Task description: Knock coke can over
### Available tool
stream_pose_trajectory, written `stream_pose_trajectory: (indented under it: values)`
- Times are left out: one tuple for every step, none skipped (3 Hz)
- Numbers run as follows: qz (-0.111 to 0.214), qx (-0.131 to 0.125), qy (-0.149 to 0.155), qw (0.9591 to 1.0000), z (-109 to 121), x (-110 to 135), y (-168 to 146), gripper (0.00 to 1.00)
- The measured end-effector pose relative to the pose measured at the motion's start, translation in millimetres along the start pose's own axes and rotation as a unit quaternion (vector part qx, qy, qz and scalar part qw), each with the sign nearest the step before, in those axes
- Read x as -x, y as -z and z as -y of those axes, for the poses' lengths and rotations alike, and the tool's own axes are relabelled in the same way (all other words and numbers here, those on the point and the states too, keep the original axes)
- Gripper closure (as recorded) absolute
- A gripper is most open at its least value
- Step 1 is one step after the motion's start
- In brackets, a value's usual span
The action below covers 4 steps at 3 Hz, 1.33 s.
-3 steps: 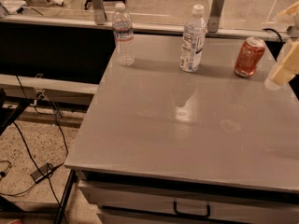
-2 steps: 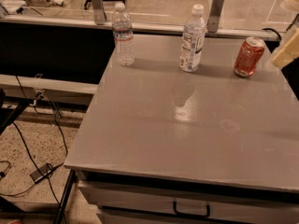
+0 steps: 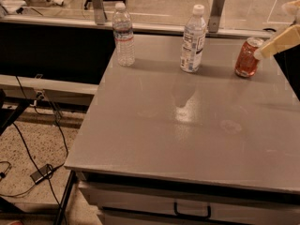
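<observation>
The coke can (image 3: 246, 57), small and red-orange with a silver top, stands upright at the far right of the grey table (image 3: 187, 139). My gripper (image 3: 277, 42), pale yellow, comes in from the right edge of the camera view. Its tip is right beside the can's upper right side, touching or nearly touching it. Most of the arm is out of view.
Two clear water bottles with white caps stand upright at the back: one at far left (image 3: 123, 34), one in the middle (image 3: 192, 39), left of the can. A rail with metal posts (image 3: 216, 11) runs behind the table. Cables lie on the floor (image 3: 37, 168) at the left.
My gripper has moved left and toward the back of the table, closer to the can. The can and bottles have not moved.
</observation>
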<state>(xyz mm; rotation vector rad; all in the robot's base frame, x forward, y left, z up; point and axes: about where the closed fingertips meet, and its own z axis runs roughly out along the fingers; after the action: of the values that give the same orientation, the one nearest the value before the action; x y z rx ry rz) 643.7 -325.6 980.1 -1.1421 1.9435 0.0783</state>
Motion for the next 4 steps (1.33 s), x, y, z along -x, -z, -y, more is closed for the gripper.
stream_pose_trajectory:
  values:
    - [0.041, -0.012, -0.050, 0.9979, 20, -25, -29, 0.00]
    - [0.093, -0.011, -0.089, 0.9916, 27, -47, -53, 0.00]
    - [0.142, -0.007, -0.110, 0.9837, 27, -55, -67, 0.00]
    - [0.186, -0.002, -0.133, 0.9736, 23, -62, -78, 0.00]
